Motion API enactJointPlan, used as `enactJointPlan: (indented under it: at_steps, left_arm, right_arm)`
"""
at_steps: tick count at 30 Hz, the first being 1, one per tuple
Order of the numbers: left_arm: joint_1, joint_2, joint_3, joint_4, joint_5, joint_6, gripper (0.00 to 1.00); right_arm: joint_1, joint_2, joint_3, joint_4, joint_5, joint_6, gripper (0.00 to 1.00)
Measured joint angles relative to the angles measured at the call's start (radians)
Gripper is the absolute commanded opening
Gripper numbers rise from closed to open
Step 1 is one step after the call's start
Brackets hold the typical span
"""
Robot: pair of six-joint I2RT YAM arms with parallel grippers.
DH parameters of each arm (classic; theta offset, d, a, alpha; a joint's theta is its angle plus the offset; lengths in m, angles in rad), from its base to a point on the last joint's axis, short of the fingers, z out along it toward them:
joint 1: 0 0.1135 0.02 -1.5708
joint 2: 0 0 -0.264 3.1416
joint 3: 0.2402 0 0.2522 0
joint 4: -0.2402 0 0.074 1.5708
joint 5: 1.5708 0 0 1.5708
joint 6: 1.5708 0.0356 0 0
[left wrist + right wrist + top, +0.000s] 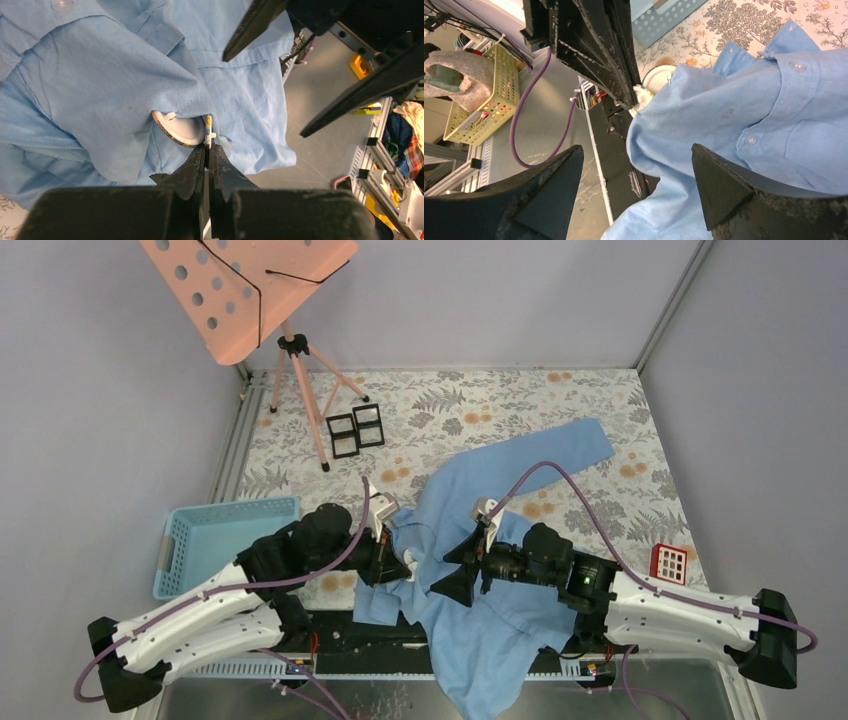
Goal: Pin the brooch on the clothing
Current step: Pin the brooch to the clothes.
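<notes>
The light blue shirt (pixel 500 530) lies crumpled across the table's near middle and hangs over the front edge. My left gripper (pixel 209 146) is shut on the thin edge of the round white brooch (pixel 184 129), which is partly tucked under a fold of the shirt (pixel 110 85). The brooch also shows in the right wrist view (pixel 655 77), beside the shirt (pixel 724 115). My right gripper (pixel 636 172) is open and empty, just above the shirt, facing the left gripper (pixel 400 558). In the top view the right gripper (pixel 455 565) sits over the shirt.
A light blue plastic basket (pixel 215 540) stands at the left. A pink perforated stand on a tripod (pixel 245 290) is at the back left, with two small black frames (pixel 354 432) near it. A small red-and-white box (pixel 668 562) lies at the right.
</notes>
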Motion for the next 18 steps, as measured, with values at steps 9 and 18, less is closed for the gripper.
enactJointPlan:
  at_steps: [9,18]
  left_arm:
    - [0.036,0.001,0.0,0.047,0.102,0.015,0.0]
    - [0.048,0.001,-0.018,0.105,0.164,0.003,0.0]
  right_arm:
    - [0.0,0.077,-0.044,0.12,-0.004,-0.019,0.86]
    - [-0.009,0.164,-0.084,0.254,-0.022,-0.002,0.73]
